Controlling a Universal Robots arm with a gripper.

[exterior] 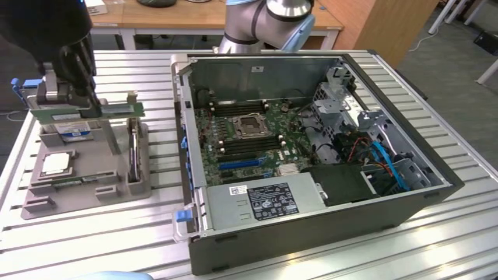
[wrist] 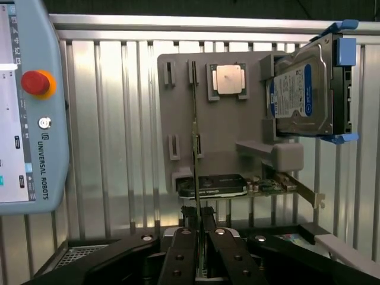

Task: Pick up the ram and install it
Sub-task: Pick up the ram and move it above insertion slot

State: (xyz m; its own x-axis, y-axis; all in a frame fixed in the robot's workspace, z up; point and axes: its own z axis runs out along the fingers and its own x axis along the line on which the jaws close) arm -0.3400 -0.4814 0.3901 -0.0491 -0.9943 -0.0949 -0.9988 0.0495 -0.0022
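The ram (exterior: 123, 109) is a thin green stick that juts out level from my gripper (exterior: 93, 108), which is shut on the middle of it. It hangs above the grey parts holder (exterior: 86, 192) at the exterior view's left, apart from the open computer case (exterior: 327, 233). In the wrist view the ram (wrist: 194, 119) is seen edge-on as a narrow line running away from my gripper (wrist: 199, 212), whose black fingers (wrist: 209, 221) press on it from both sides. The motherboard (exterior: 245, 137), with its long dark memory slots (exterior: 233, 108), lies inside the case.
On the holder sit a blue-labelled hard drive (wrist: 300, 95), a square silver processor (wrist: 228, 79) and a green expansion card (wrist: 273, 185). A teach pendant (wrist: 29, 113) with a red stop button lies beside the holder. The case's raised side wall (exterior: 186, 116) stands between holder and motherboard.
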